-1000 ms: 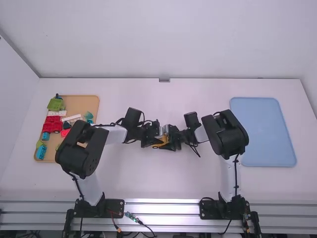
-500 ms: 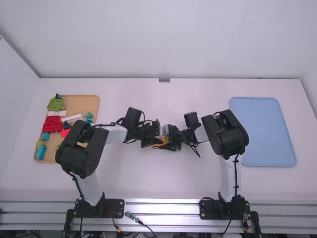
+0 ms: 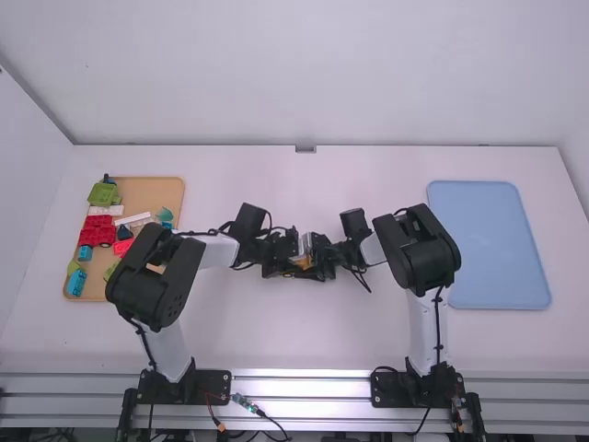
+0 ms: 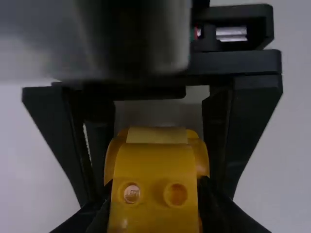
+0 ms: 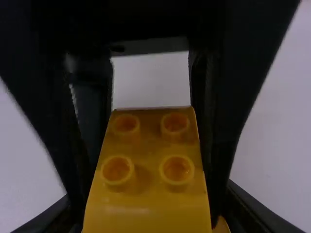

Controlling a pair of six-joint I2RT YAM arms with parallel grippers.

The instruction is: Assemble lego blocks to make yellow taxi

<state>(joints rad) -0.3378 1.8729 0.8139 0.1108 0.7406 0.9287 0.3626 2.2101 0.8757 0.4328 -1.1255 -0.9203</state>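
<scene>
At the middle of the table, in the high view, my left gripper [image 3: 287,265] and right gripper [image 3: 319,264] face each other tip to tip around the yellow taxi blocks [image 3: 302,262], which they mostly hide. In the left wrist view my left gripper [image 4: 155,211] is opening around a yellow block [image 4: 155,162] with round studs; the other gripper's black fingers flank it from the far side. The right wrist view has my right gripper [image 5: 149,213] shut on the yellow blocks, a four-stud top [image 5: 148,150] between both pairs of fingers.
A tan tray [image 3: 147,191] with green, red, white and blue toy pieces stands at the left, partly under the left arm. A blue tray [image 3: 488,244] lies at the right beyond the right arm's elbow.
The left gripper has opened slightly, and less of the yellow shows between the grippers. The right arm has barely moved.
</scene>
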